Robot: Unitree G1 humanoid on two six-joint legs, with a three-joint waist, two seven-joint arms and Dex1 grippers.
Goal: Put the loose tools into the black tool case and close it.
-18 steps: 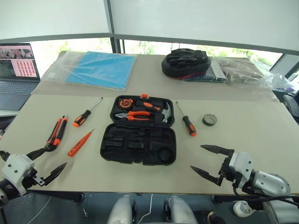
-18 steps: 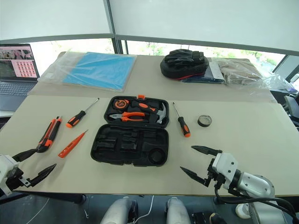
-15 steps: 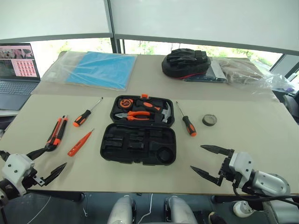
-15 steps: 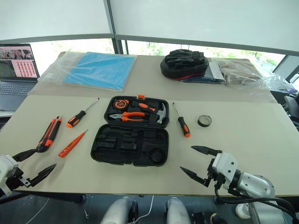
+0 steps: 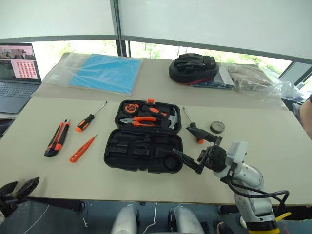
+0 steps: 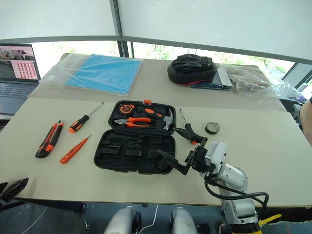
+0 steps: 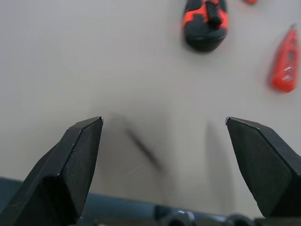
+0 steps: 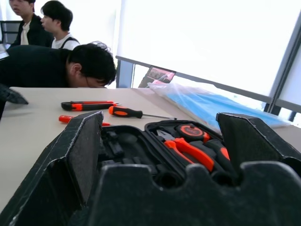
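The black tool case (image 5: 144, 135) lay open, holding pliers (image 5: 140, 120), hammer (image 5: 168, 117) and tape measure (image 5: 130, 107); both hands gaped empty.

Case (image 5: 144, 151) lies wide open, black (near half's slots bare). Left of it lie the knife (image 5: 57, 138), a screwdriver (image 5: 86, 122) and the slim tester (image 5: 82, 149). To its right, the second screwdriver (image 5: 193, 126), then the tape roll (image 5: 217, 127).

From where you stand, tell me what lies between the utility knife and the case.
In the left eye view, two tools lie between the utility knife and the case: the tester screwdriver and, farther back, a screwdriver. The rest is bare table.
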